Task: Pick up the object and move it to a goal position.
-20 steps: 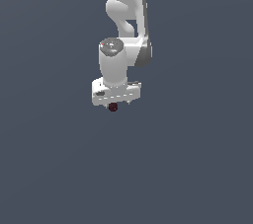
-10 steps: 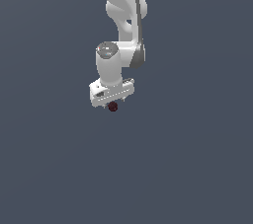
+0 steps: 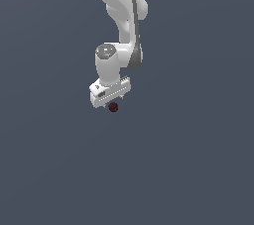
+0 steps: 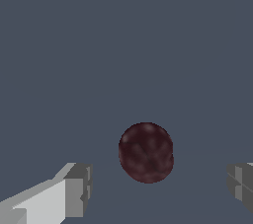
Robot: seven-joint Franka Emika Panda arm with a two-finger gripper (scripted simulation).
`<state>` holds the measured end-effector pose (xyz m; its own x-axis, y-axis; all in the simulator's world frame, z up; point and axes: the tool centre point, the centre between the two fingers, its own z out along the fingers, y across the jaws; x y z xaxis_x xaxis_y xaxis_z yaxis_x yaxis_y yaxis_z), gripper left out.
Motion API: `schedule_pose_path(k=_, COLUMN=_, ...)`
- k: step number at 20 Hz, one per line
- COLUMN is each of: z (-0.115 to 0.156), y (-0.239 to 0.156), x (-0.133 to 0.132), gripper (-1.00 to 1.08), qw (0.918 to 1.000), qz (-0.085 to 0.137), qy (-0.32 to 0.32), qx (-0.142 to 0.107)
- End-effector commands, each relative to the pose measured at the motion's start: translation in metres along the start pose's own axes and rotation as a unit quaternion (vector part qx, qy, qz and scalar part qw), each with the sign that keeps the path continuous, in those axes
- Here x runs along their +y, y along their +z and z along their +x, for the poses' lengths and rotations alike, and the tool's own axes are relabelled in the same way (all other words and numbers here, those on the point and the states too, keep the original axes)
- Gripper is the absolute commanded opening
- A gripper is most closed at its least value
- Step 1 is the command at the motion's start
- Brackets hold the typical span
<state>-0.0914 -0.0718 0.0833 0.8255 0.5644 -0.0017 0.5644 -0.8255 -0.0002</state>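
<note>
White robot hand (image 3: pixel 111 104) w/ fingers apart straddles the tiny dark red mottled ball (image 4: pixel 146 152), untouched btwn grey fingertips (image 4: pixel 79 190); ball looks off-centre, so closing unevenly could nudge it & roll it away

No text, label, brand, number or sign readable anywhere in either view.
</note>
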Motion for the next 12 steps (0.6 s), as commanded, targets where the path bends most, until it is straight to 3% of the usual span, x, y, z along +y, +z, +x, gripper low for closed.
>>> schedule_pose_path(k=1, z=-0.0036, y=0.0025, x=-0.0010, gripper=1.00, qw=0.9999, qz=0.000, qy=-0.013, qx=0.001)
schedule_pose_path(k=12, z=-0.0068, y=0.0093, x=-0.0018, gripper=1.00, qw=0.9998, qz=0.000, qy=-0.022, qx=0.001)
